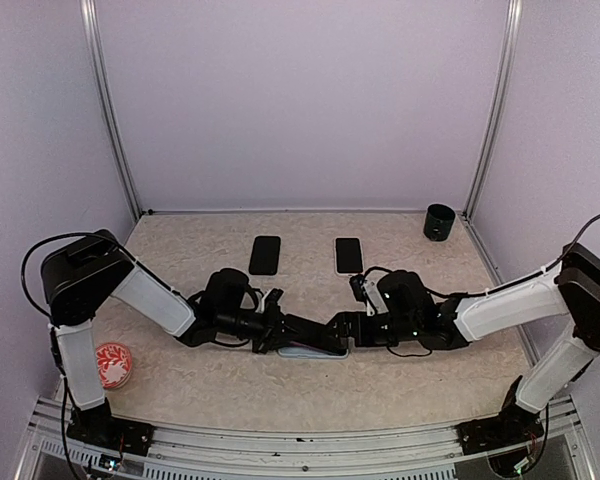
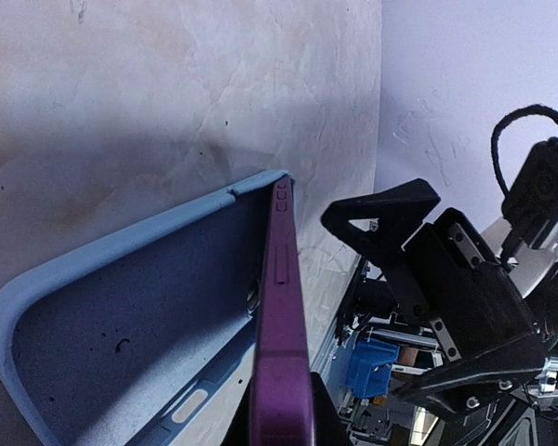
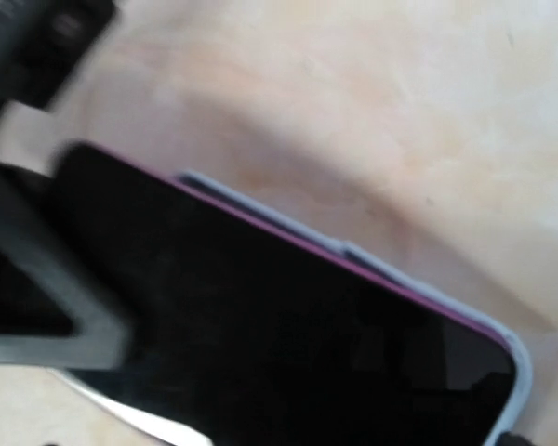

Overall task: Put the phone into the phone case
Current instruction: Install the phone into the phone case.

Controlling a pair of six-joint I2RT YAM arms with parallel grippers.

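A light blue phone case lies open side up on the table between the two arms, its near rim showing under them. The phone has a purple edge and a black screen. It is tilted screen up, its right end down in the case and its left end held raised. My left gripper is shut on the phone's near end, and from above it sits at the centre. My right gripper hovers open right over the phone's screen, one black finger showing beside the phone.
Two dark phone-shaped slabs lie flat at the back of the table. A black cup stands at the back right corner. A red-and-white ball rests by the left arm's base.
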